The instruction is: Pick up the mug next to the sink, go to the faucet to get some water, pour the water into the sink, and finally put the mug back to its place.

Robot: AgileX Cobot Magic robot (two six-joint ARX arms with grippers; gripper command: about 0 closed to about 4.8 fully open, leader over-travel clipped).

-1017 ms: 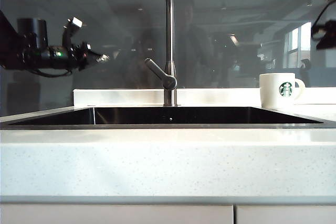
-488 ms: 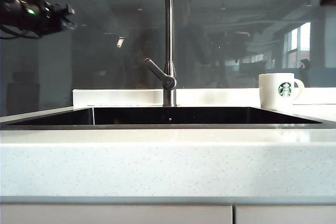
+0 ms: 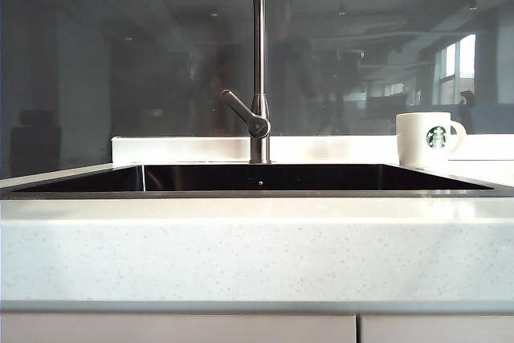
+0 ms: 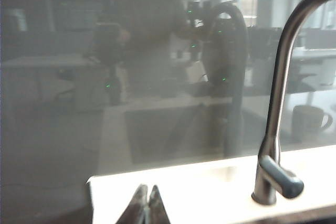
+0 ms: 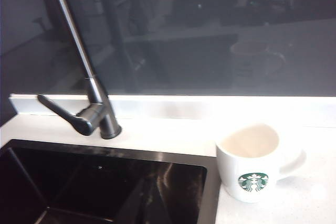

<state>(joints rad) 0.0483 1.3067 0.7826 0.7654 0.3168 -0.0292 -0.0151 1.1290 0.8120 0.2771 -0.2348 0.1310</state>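
While the exterior view leaves the counter [image 3: 257,255] open around the dark sink [image 3: 257,177], the mug [image 3: 430,139] stands upright beside the sink's right rim, well right of the faucet [image 3: 258,62], and only dark bits of the arms clip the upper corners. From the left wrist, the left gripper [image 4: 145,205] has its fingertips pressed together above the pale back ledge, beside the faucet base. From the right wrist, the right gripper is faintly seen and closed; the mug sits just off the sink's corner.
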